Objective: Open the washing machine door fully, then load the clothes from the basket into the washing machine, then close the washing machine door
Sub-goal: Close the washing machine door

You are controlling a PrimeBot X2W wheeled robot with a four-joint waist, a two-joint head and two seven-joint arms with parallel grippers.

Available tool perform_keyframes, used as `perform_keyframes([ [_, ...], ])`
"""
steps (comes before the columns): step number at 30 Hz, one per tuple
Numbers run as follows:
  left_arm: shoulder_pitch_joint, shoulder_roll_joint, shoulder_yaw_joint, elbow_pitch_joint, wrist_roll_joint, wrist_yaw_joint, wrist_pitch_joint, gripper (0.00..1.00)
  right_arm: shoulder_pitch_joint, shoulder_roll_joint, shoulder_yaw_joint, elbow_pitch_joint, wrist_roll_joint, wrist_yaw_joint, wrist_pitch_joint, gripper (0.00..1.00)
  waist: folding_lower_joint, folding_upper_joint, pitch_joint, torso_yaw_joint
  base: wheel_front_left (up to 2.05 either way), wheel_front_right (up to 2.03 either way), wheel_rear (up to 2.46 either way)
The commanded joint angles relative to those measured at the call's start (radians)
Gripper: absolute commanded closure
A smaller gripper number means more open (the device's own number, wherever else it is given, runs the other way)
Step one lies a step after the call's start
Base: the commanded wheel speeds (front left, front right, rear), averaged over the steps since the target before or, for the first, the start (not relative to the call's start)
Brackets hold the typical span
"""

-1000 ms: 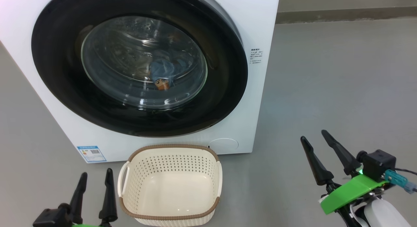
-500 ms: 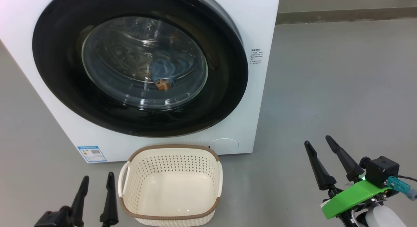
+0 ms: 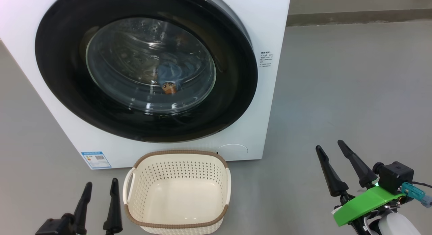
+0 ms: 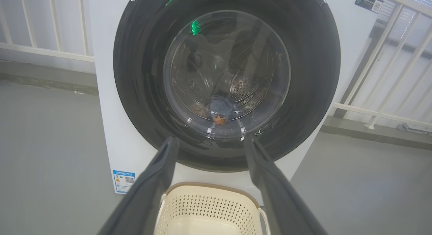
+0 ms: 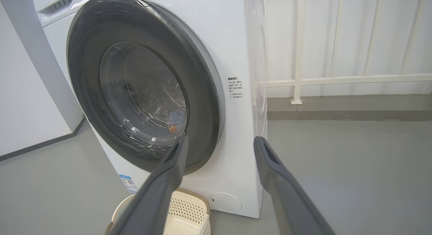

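The washing machine (image 3: 266,22) stands before me with its black-rimmed door (image 3: 60,76) shut against the front. Through the glass, blue clothes (image 3: 168,73) with an orange print lie in the drum, also seen in the left wrist view as clothes (image 4: 219,110). The cream basket (image 3: 175,152) sits on the floor below the door, with nothing in it. My left gripper (image 3: 102,182) stands open just left of the basket, pointing at the door (image 4: 141,59). My right gripper (image 3: 329,145) is open over bare floor to the machine's right, well apart from it.
A blue label sticker (image 3: 96,159) and a round white cover (image 3: 232,150) mark the machine's lower front. Grey floor (image 3: 354,93) stretches to the right. A white railing (image 5: 337,80) runs behind, and a low kerb (image 3: 357,16) lines the far edge.
My right gripper has hardly moved; nor has the left gripper. Door, clothes and basket have not moved.
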Motion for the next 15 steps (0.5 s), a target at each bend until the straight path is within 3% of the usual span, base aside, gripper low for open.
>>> perform_keyframes([
  [1,-0.022,0.018,0.029,-0.02,-0.006,-0.001,-0.006,0.0,-0.001,-0.003,0.013,-0.025,-0.015,-0.002,-0.005,0.0,0.0,-0.0001,-0.001,0.0,0.0,0.0,0.0],
  [15,-0.02,0.023,0.022,-0.017,-0.024,-0.002,-0.006,0.0,0.001,0.004,0.013,-0.022,-0.015,-0.002,-0.005,0.0,0.0,-0.0001,-0.005,-0.003,0.0,0.0,0.0],
])
